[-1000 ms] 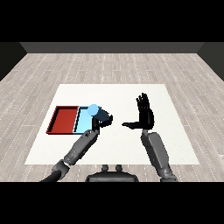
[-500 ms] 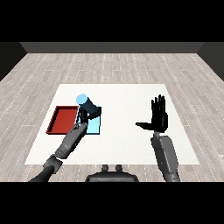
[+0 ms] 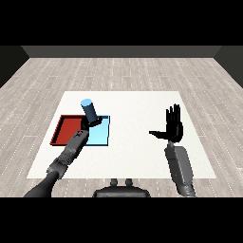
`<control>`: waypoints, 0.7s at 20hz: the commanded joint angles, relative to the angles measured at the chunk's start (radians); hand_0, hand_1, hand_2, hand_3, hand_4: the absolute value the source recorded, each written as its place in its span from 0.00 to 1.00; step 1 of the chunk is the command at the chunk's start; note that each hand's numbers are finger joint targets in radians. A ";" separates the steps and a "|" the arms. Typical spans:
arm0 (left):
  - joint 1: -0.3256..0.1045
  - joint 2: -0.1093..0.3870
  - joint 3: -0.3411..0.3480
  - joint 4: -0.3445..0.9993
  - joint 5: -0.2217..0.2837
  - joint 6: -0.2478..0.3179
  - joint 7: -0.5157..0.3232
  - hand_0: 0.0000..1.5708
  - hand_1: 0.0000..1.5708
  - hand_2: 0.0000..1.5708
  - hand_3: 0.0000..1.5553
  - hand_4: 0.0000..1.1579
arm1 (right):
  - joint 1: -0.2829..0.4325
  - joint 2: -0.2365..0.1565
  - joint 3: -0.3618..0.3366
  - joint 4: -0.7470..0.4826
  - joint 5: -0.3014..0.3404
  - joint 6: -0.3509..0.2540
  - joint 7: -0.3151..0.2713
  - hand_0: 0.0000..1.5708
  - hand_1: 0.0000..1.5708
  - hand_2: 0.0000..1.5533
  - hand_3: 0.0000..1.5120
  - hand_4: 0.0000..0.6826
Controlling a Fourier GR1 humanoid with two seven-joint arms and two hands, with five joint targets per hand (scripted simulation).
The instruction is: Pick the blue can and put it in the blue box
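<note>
White table (image 3: 137, 102) carries two trays side by side at its left: red tray (image 3: 66, 130) outboard, blue tray (image 3: 101, 136) inboard, their edges touching.

Left arm reaches in from the lower left corner and runs diagonally up to the seam between the trays. Left hand (image 3: 91, 121) sits at the blue tray's back-left corner, mostly hidden behind the can, with its fingers curled round the can's lower end. Right hand (image 3: 173, 127) is well apart on the table's right side, palm down, fingers straight and spread, thumb out to the side, holding nothing.

Blue can (image 3: 88, 110) is in the left hand, up off the tray floor as far as I can judge, over the blue tray's back-left corner near the shared edge with the red tray. Long axis is near upright but tilted: the lighter top face points up and leans toward the left and the far side of the table; the base points down toward the blue tray.

Key relation: the can's base is above the corner, not the middle, of the blue tray. Open tray floor lies right of and nearer than the can. Next move likely needs a small shift that way, the axis brought upright, then lowering and release. The left hand owns this; the right is not involved.
</note>
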 commanded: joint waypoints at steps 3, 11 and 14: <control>-0.051 -0.054 0.034 0.236 -0.024 0.049 0.022 0.99 0.99 0.91 0.73 0.80 | -0.011 -0.011 -0.028 0.051 -0.006 0.028 -0.018 0.00 0.00 0.00 0.00 0.00; 0.037 -0.071 0.023 0.358 -0.045 -0.044 0.049 0.58 0.58 0.57 0.52 0.77 | -0.030 0.020 -0.011 0.041 0.007 -0.002 -0.009 0.00 0.00 0.00 0.00 0.00; -0.001 -0.029 -0.009 0.385 -0.085 -0.104 0.119 0.63 0.63 0.60 0.00 0.45 | -0.019 0.003 -0.017 0.050 -0.010 0.040 -0.007 0.00 0.00 0.00 0.00 0.00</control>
